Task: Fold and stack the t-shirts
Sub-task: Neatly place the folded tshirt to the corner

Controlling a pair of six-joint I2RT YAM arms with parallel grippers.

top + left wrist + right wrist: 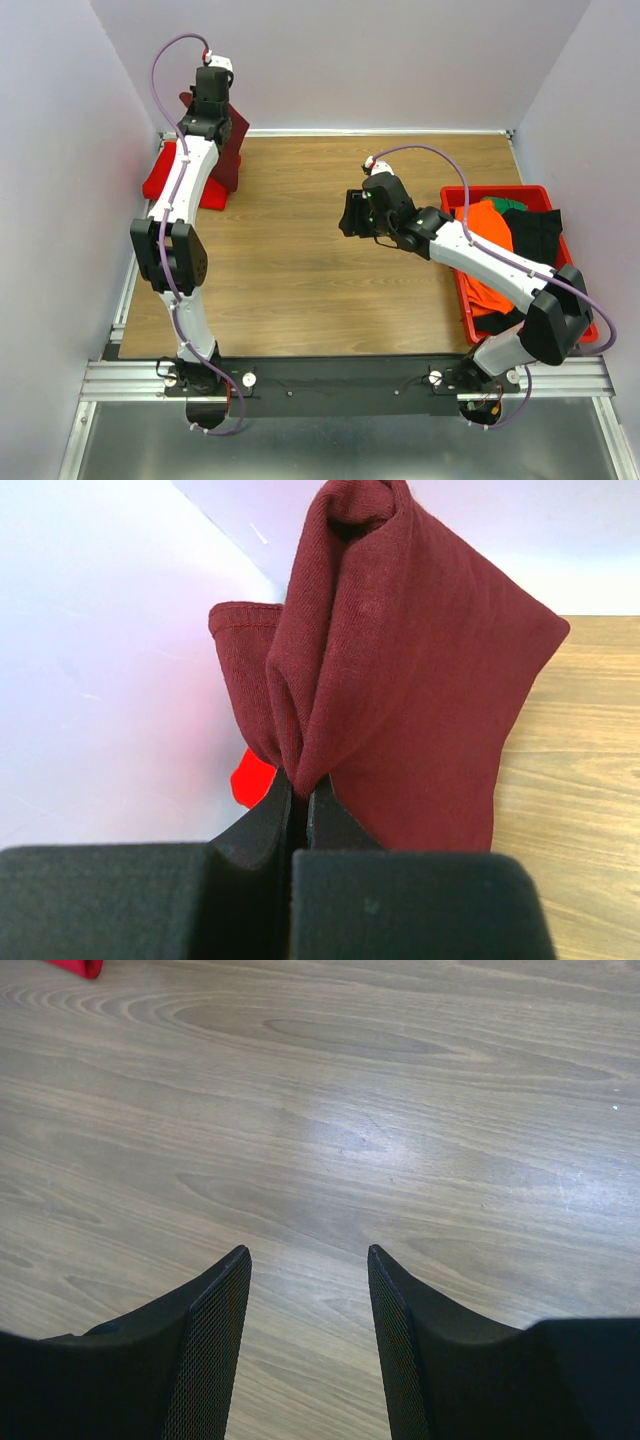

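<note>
A dark maroon t-shirt (400, 680) hangs bunched from my left gripper (298, 785), whose jaws are shut on a fold of its cloth. From above, this shirt (236, 150) droops at the far left corner, close to the back wall. A bright red t-shirt (163, 182) lies flat on the table beneath it, and a patch of that red shirt (250, 778) shows beside the left fingers. My right gripper (308, 1252) hovers open over bare wood near the table's middle (348, 215), holding nothing.
A red bin (480, 190) at the right edge holds an orange garment (488, 228), a black one (535, 232) and a bit of green cloth. White walls close in the left, back and right sides. A red shirt corner (75, 966) peeks in the right wrist view.
</note>
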